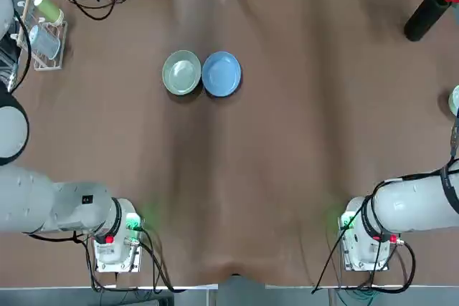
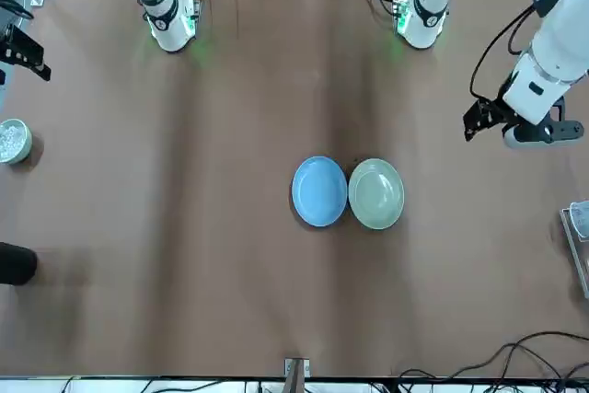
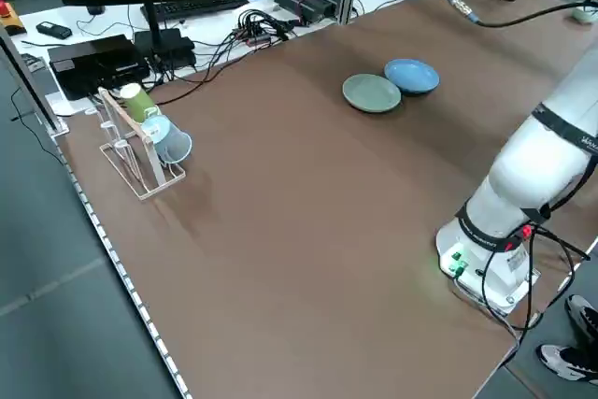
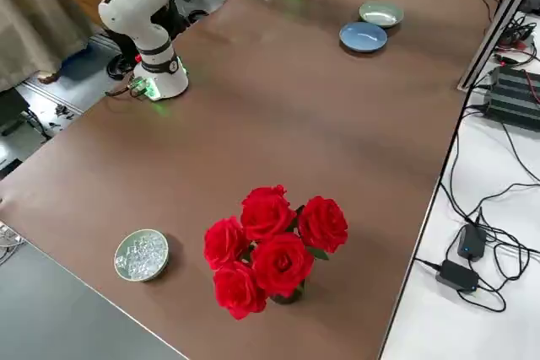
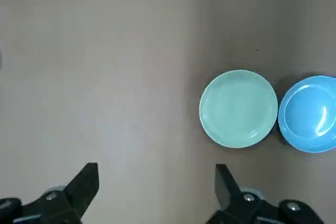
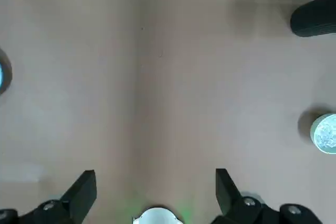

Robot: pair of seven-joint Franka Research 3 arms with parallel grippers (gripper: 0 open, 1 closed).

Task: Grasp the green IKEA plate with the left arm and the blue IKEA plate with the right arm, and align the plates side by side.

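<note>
- Green IKEA plate [image 1: 181, 72] and blue IKEA plate [image 1: 221, 74] sit side by side on the brown table [image 1: 287, 163], rims touching, green on the robot's left.
- Left tool [image 5: 156, 192] is pulled back high over the table, fingers wide apart, holding nothing.
- Right tool [image 6: 155, 195] is also spread apart and holding nothing, well away from both plates.

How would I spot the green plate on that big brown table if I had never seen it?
Look at the brown table, toward the far side from the robot's bases, where two small round plates lie side by side. The green IKEA plate is the pale mint one on the robot's left; its same-sized neighbour, the blue IKEA plate, is light blue.
</note>
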